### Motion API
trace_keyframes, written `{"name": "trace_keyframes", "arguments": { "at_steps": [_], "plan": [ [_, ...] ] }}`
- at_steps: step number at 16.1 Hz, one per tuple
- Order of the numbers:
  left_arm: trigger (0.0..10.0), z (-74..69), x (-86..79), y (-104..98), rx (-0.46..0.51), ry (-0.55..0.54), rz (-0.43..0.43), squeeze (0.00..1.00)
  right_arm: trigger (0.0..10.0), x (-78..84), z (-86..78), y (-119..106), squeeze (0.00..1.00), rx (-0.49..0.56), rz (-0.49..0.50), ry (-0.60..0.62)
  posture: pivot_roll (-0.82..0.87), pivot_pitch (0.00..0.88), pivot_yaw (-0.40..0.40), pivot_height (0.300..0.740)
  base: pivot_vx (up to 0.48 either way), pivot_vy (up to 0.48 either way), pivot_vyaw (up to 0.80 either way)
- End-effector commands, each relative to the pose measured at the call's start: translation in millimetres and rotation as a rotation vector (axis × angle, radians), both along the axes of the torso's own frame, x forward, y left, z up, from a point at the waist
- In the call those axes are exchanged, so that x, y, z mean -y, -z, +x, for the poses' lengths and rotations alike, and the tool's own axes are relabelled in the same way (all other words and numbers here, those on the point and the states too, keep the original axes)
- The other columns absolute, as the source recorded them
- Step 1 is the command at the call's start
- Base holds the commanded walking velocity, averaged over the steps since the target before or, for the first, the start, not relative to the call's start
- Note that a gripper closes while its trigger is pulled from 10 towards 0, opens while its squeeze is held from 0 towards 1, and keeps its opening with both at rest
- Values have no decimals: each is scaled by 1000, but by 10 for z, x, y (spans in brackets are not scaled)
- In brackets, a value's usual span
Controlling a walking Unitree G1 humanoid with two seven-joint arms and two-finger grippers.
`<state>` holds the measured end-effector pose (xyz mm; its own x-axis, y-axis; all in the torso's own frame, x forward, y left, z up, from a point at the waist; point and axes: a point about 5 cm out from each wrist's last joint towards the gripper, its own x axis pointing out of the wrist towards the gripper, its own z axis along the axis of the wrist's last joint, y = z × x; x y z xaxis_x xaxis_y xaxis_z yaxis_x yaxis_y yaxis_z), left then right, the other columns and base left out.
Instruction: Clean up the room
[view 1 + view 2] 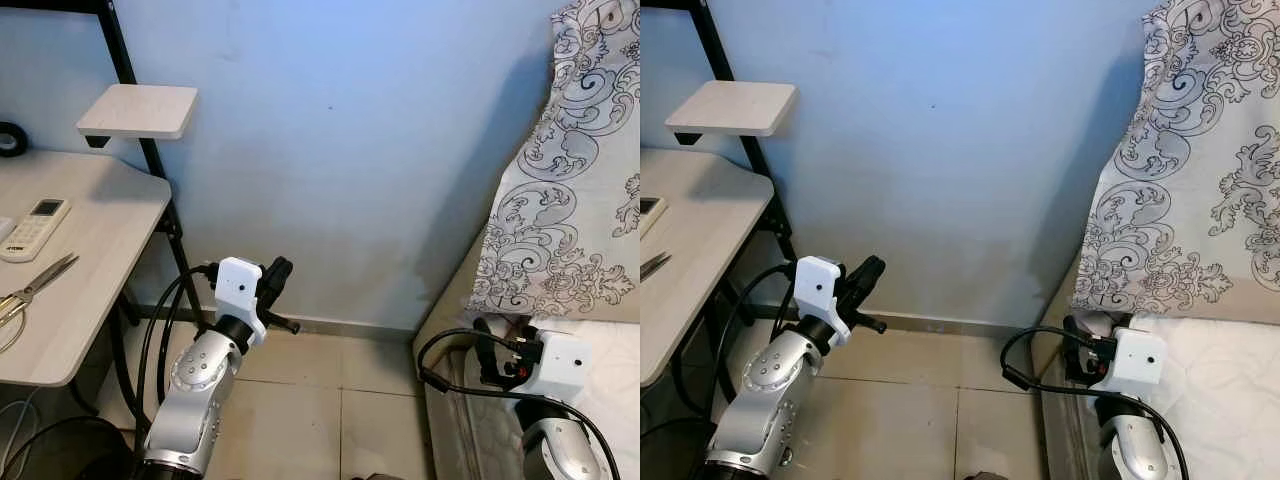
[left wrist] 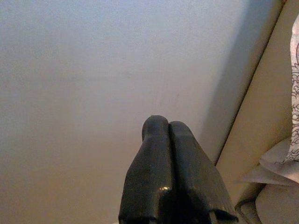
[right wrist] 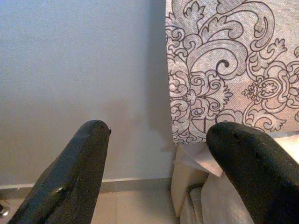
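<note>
My left gripper [image 1: 281,268] is raised over the tiled floor and points at the blue wall; its two black fingers [image 2: 161,154] press together with nothing between them. Lower right, beside the bed, my right gripper [image 3: 156,135] stands open and holds nothing, facing the wall and the hanging patterned bedspread [image 3: 233,65]. On the pale wooden desk [image 1: 90,250] at the left lie a white remote control [image 1: 34,228] and a pair of scissors [image 1: 35,288]. A roll of black tape [image 1: 10,138] sits at the desk's far edge.
A small wooden shelf [image 1: 140,110] juts from a black metal frame [image 1: 150,160] above the desk's corner. The bed's mattress [image 1: 1230,390] and patterned cover [image 1: 580,180] stand at the right. Beige floor tiles [image 1: 330,400] lie between desk and bed. Black cables [image 1: 160,330] loop by my left arm.
</note>
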<state>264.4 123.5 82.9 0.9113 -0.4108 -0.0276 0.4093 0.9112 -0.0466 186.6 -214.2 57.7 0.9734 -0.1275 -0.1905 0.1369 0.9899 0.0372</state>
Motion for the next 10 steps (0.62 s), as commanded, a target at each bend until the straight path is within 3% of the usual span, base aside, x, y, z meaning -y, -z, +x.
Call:
{"name": "trace_keyframes", "arguments": {
  "at_steps": [1,2,3,5,6,7,10],
  "plan": [
    [10000,225,114,196,-249,79,-141,0,10000,-70,19,372,0,-152,124,87,32,0,-28,736,0,0,0],
    [10000,225,114,196,-249,79,-141,0,10000,-70,19,372,0,-152,124,87,32,0,-28,736,0,0,0],
    [10000,326,135,125,-202,122,-70,0,10000,-193,80,317,0,-118,86,52,-58,0,118,736,0,0,0],
    [10000,368,-20,152,-198,117,-28,0,10000,-307,119,203,0,-48,45,23,-54,0,115,736,0,0,0],
    [10000,343,-55,171,-266,114,-141,0,10000,-300,85,192,0,-42,29,22,-51,0,109,736,0,0,0],
    [10000,350,-63,143,-259,111,-182,0,10000,-298,78,186,0,-41,20,18,-49,0,104,736,0,0,0],
    [10000,432,-44,82,-176,111,-129,0,10000,-266,147,185,0,-27,7,13,-29,0,76,736,0,0,0]
  ]
}}
